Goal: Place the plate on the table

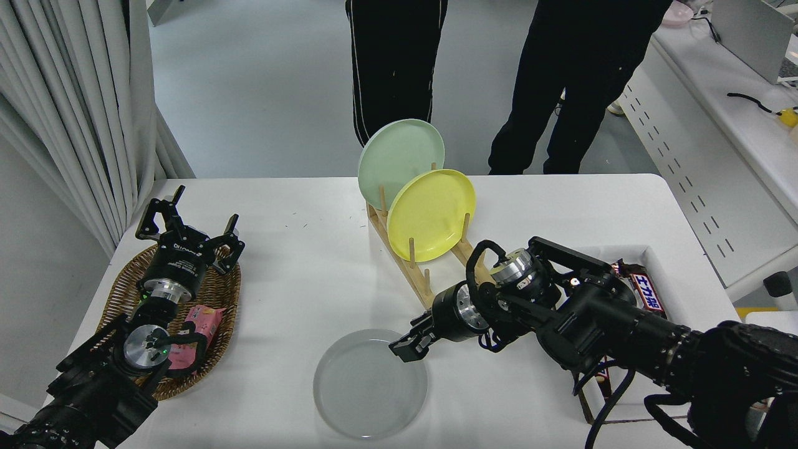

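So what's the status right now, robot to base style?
Right end effector at grey plate's far right rim, grip opened. Plate low on white table, near edge. Left end effector open, parked over wicker basket. Nothing in the way.
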